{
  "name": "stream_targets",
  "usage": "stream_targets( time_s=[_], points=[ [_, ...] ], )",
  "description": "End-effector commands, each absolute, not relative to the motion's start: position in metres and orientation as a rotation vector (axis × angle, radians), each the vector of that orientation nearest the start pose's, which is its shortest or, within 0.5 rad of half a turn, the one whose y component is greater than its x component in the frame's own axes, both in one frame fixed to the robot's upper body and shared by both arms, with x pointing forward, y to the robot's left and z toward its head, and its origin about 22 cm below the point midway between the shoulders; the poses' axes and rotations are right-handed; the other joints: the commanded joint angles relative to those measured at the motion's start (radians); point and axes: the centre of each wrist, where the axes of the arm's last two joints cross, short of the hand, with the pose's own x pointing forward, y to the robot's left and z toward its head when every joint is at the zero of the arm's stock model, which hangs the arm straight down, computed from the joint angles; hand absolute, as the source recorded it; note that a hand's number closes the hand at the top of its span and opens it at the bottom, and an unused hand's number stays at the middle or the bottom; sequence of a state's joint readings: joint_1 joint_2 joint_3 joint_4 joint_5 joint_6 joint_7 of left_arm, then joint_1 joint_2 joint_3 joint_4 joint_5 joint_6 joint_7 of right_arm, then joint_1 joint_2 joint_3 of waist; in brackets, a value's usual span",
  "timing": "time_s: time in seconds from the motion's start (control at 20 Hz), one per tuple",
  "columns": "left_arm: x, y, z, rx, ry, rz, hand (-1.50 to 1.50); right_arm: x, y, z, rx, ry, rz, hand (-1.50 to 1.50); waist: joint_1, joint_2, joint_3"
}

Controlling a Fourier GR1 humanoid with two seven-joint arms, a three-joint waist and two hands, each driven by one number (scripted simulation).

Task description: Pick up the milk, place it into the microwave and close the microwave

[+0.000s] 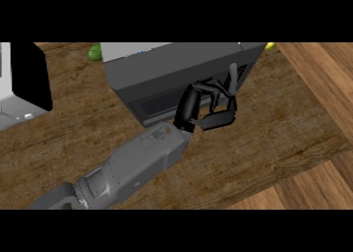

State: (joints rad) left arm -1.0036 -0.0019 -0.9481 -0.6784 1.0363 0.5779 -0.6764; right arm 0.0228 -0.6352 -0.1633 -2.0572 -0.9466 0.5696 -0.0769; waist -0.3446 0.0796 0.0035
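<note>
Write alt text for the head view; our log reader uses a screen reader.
A robot's black hand presses against the front of a dark grey microwave on a wooden counter. A white appliance sits at the left edge.

The tabletop [63, 142] looks like dark brown wood with a streaked, mottled grain and a matt finish. Beyond its edge, the floor [324, 69] shows lighter, warmer wood planks with fine straight grain, also without shine. The microwave [171, 69] has a smooth dark grey casing that reads as matt painted metal or plastic; its top is paler grey. The forearm [128, 170] is smooth mid-grey with panel seams, like moulded plastic. The hand [208, 106] is black and slightly glossy. At the left, a white appliance [8, 93] looks smooth and hard.
</note>
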Motion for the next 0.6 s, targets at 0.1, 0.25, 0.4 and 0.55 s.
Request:
stream_targets(
  time_s=[0.1, 0.25, 0.4, 0.55],
  points=[
    [0.362, 0.032, 0.001, -0.024, -1.733, -0.057, 1.50, 0.204, -0.334, 0.184, 0.779, -2.056, 0.510, -1.50, 0.048, -0.003, -0.004],
    [0.359, 0.036, -0.006, -0.041, -1.699, -0.044, 1.50, 0.199, -0.334, 0.185, 0.778, -2.054, 0.503, -1.50, 0.059, -0.001, -0.006],
    [0.360, 0.036, -0.006, -0.052, -1.712, -0.054, -1.50, 0.196, -0.337, 0.186, 0.754, -2.058, 0.483, -1.50, 0.071, -0.002, -0.006],
    [0.358, 0.035, -0.007, -0.064, -1.697, -0.050, -1.50, 0.191, -0.334, 0.184, 0.761, -2.035, 0.491, -1.50, 0.073, -0.008, -0.005]
  ],
)
